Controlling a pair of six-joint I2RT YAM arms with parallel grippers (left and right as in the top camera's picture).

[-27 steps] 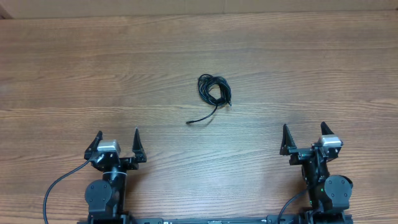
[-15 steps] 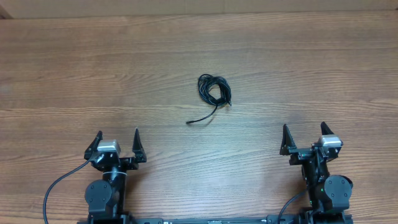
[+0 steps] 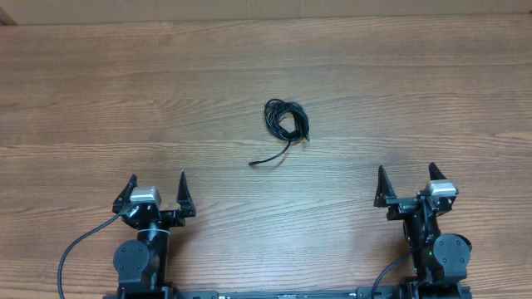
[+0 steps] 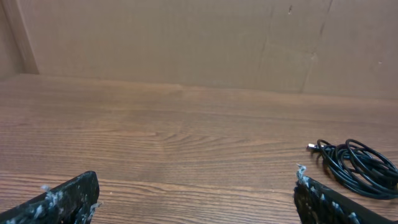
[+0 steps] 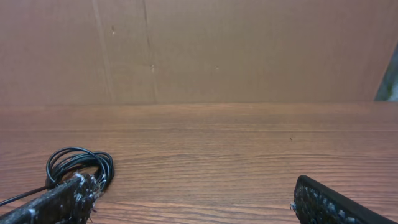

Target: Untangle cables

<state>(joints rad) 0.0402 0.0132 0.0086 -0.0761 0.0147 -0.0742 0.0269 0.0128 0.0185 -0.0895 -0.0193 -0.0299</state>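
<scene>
Between and ahead of both claws, seen from overhead, the cables point(image 3: 286, 120) lie coiled in a small bundle on the table point(image 3: 125, 100). One loose end trails back toward the claws. Left claw point(image 3: 158, 176) and right claw point(image 3: 406, 169) are well apart from the bundle, each with fingers spread wide and holding nothing.

From the left wrist, the cables point(image 4: 357, 165) lie ahead and to the right, just beyond the right finger point(image 4: 336, 202).

From the right wrist, the cables point(image 5: 78, 163) lie ahead and to the left, partly behind the left finger point(image 5: 56, 202). A cardboard wall point(image 5: 217, 50) stands beyond.
</scene>
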